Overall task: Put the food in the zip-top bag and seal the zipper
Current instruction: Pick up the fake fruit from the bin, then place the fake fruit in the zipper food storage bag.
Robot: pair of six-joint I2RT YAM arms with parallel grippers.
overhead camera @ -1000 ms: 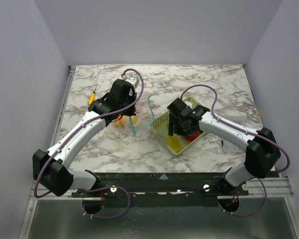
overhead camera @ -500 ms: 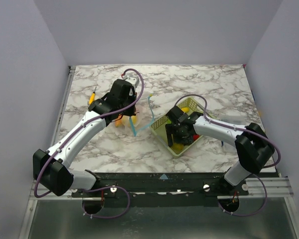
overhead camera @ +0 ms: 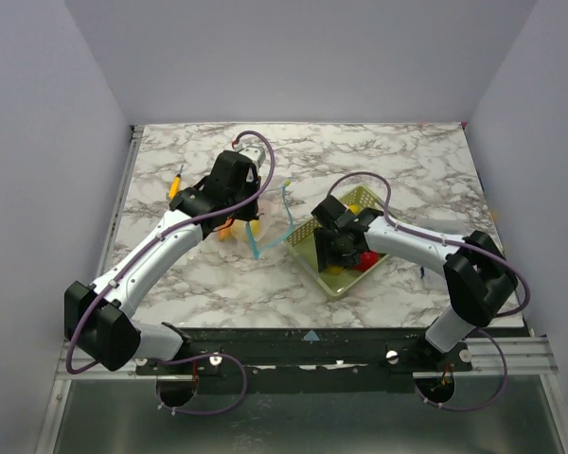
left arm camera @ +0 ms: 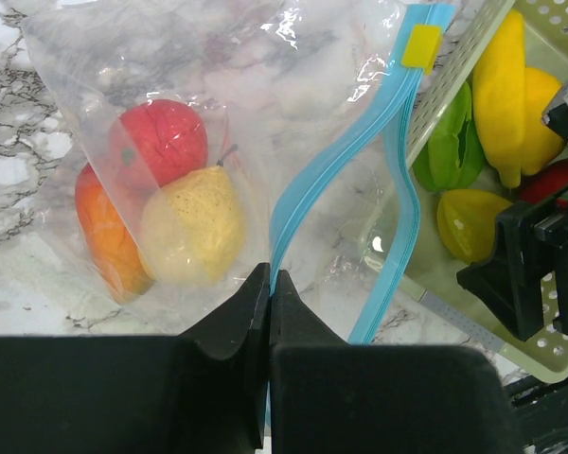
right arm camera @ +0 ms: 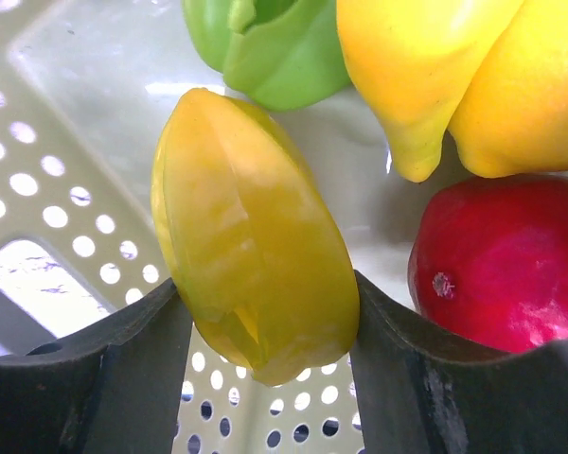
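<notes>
The clear zip-top bag (left arm camera: 218, 123) lies on the marble table and holds a red, an orange and a yellow toy fruit (left arm camera: 191, 227). My left gripper (left arm camera: 268, 281) is shut on the light-blue zipper (left arm camera: 308, 180) strip at the bag's mouth, which stands open toward the basket. In the top view the bag (overhead camera: 256, 213) sits left of the yellow-green basket (overhead camera: 308, 248). My right gripper (right arm camera: 265, 331) is inside the basket, shut on a yellow star fruit (right arm camera: 251, 246). A green pepper (right arm camera: 270, 43), a yellow pepper (right arm camera: 454, 76) and a red fruit (right arm camera: 502, 260) lie beside it.
A small yellow and orange object (overhead camera: 175, 183) lies at the table's left edge. A small blue thing (overhead camera: 423, 273) lies right of the basket. The right arm (overhead camera: 426, 246) reaches across the basket's right side.
My right gripper has moved down into the basket over the star fruit and shifted slightly. The left arm and the bag have stayed put.
</notes>
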